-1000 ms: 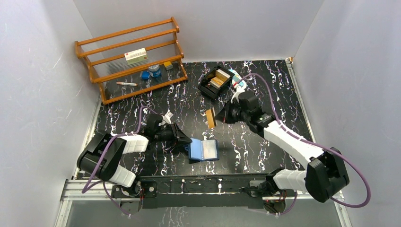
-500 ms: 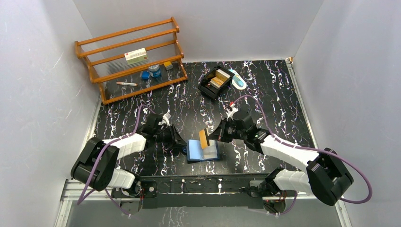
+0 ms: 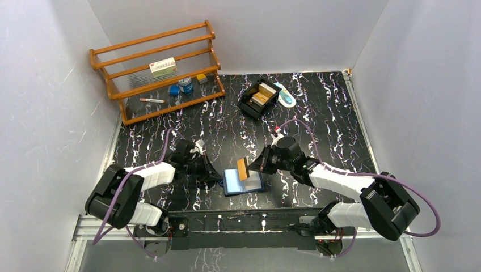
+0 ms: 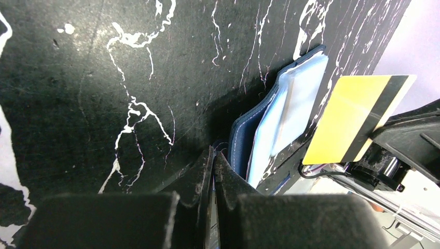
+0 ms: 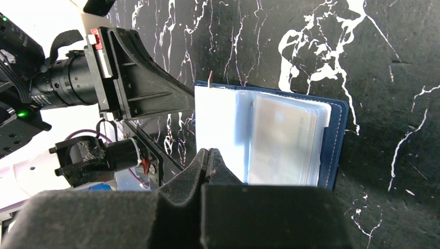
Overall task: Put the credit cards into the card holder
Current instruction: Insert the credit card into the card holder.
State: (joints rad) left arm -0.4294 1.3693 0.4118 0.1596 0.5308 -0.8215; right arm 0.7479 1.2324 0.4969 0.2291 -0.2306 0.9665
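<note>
The navy card holder lies open near the front edge, its pale shiny pockets facing up. My right gripper is shut on one gold credit card, which stands on edge over the holder's left page. The left wrist view shows this card's yellow face and dark stripe. From my right wrist the card is only a thin line above the right gripper. My left gripper is shut at the holder's left edge, and a thin strip of the navy cover runs into the gripper's tips. More gold cards lie in a tray.
A black open-topped tray stands at the back centre with a white-and-blue item beside it. A wooden rack at the back left holds a white box and small items. Grey walls close in both sides.
My right arm has carried the gold card from mid-table down to just above the open holder. The left gripper has just shut at the holder's left edge.
</note>
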